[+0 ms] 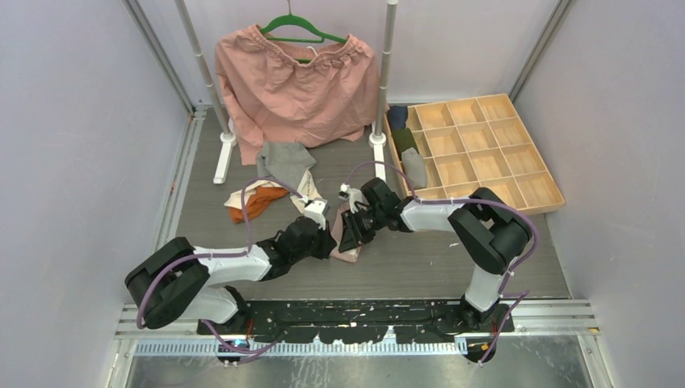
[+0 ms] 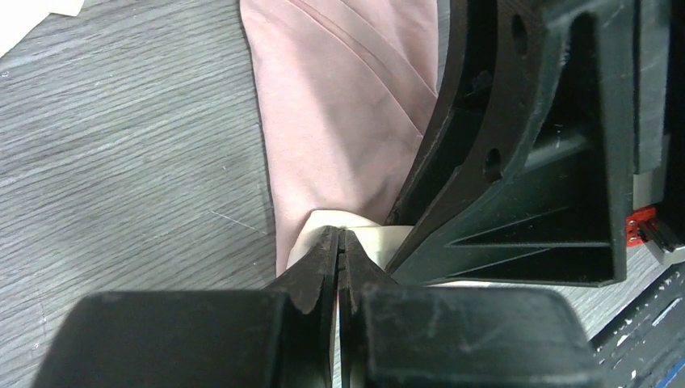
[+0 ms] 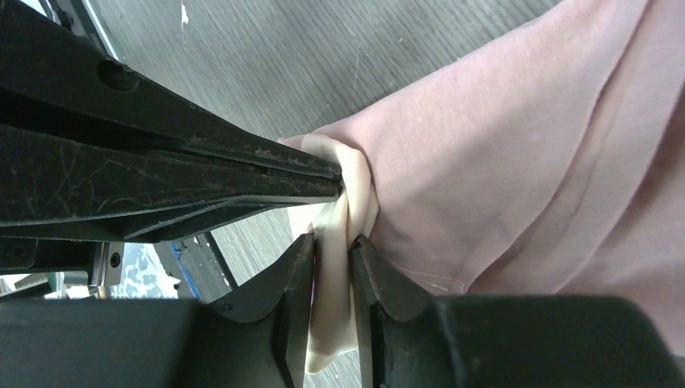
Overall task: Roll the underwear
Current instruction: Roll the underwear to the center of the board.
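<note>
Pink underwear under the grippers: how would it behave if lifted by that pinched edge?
Probably floppy: the pink underwear lies flat in soft folds. Likely light, since the left gripper bunches its cream band with a fingertip pinch. It would likely hang limp.

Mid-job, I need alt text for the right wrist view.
The pink underwear fills the right side on a grey table, its cream waistband bunched at centre. The left gripper, reaching in from the left, is shut on that waistband, which also runs down between the slightly parted fingers of the right gripper.
</note>
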